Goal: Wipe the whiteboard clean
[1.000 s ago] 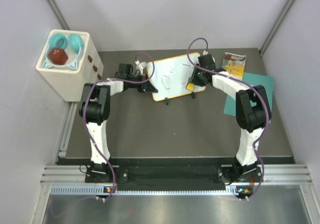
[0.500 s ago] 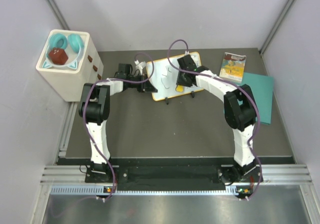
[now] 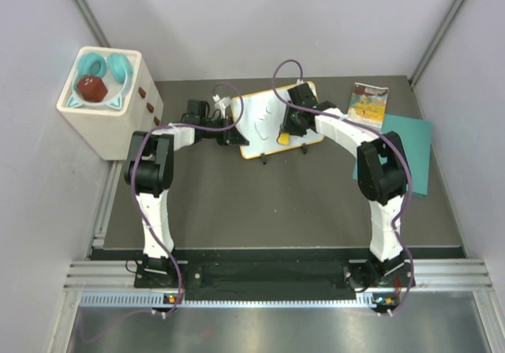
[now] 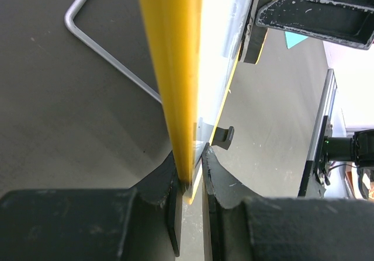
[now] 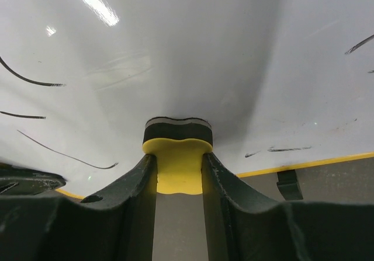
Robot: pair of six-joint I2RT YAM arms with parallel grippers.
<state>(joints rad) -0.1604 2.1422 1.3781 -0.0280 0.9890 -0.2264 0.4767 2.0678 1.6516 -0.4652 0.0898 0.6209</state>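
Note:
The whiteboard (image 3: 268, 120), white with an orange-yellow rim, stands tilted at the back of the dark table. Thin black marks show on it (image 5: 35, 83). My left gripper (image 3: 235, 136) is shut on the board's left rim (image 4: 175, 68), seen edge-on in the left wrist view. My right gripper (image 3: 286, 134) is shut on a small yellow eraser (image 5: 176, 167) with a black felt face pressed against the board surface near its lower edge. The eraser shows as a yellow spot in the top view (image 3: 283, 139).
A white box (image 3: 106, 100) holding teal headphones and a red object stands at the back left. A small picture book (image 3: 369, 103) and a teal sheet (image 3: 410, 148) lie at the right. A wire stand (image 4: 111, 54) props the board from behind.
My right gripper swept left across the board from its right edge to the middle, then shifted slightly right and up. The left arm has not moved.

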